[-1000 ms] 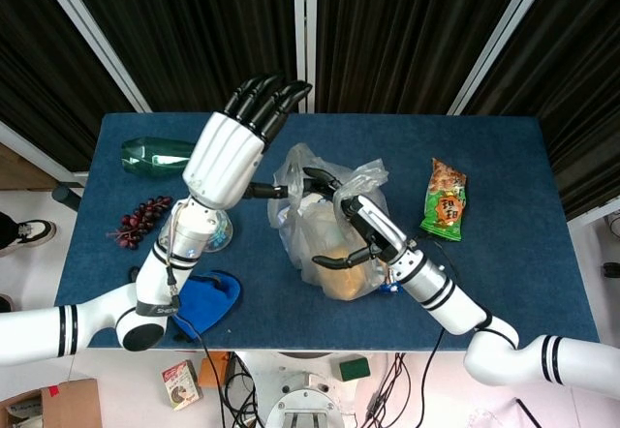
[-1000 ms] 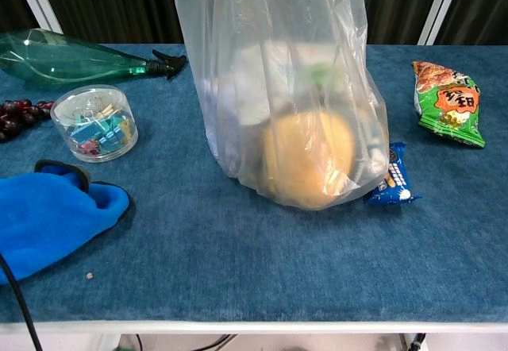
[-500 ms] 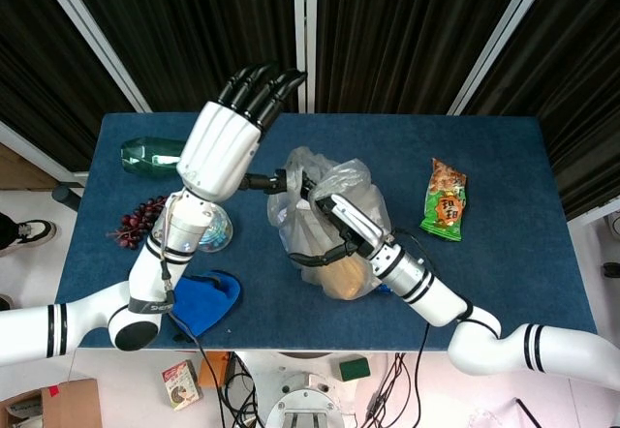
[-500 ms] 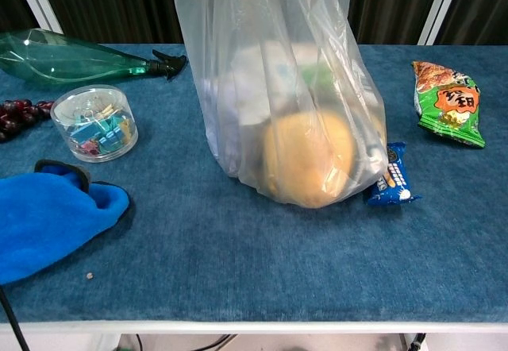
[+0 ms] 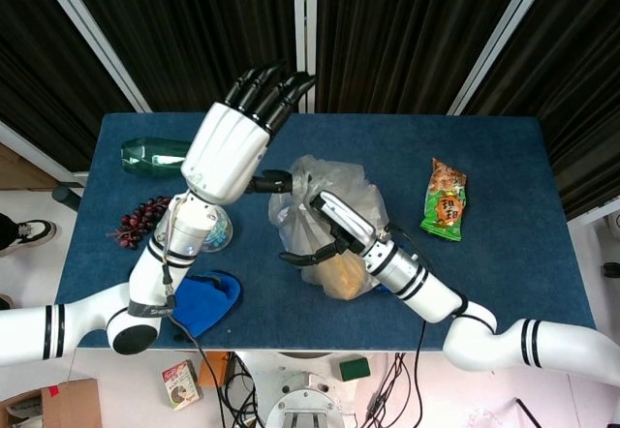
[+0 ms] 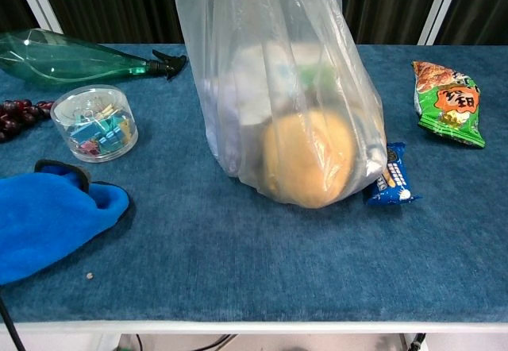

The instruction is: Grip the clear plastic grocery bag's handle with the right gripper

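Right hand (image 5: 325,229) at left side of clear plastic grocery bag (image 6: 278,89), dark fingers (image 5: 302,254) nearly open, thumb stretched out; whether they touch the handle or plain bag wall cannot tell from head view. Left hand (image 5: 232,147) raised above bag's left edge, white back to camera, fingers straight and apart, thumb tip close by bag top; any pinch on plastic cannot tell. Bag standing upright mid blue-carpeted table (image 6: 262,264), long axis vertical, round orange fruit (image 6: 308,159) inside at bottom, top out of chest view. Bag mouth above right hand in head view, left thumb nearer to it. Around: blue snack packet (image 6: 391,178) touching bag base, green chip packet (image 6: 447,105) right, clear round tub of clips (image 6: 94,121), green spray bottle (image 6: 71,57), dark grapes (image 5: 140,220), blue cloth mitt (image 6: 48,220) left.
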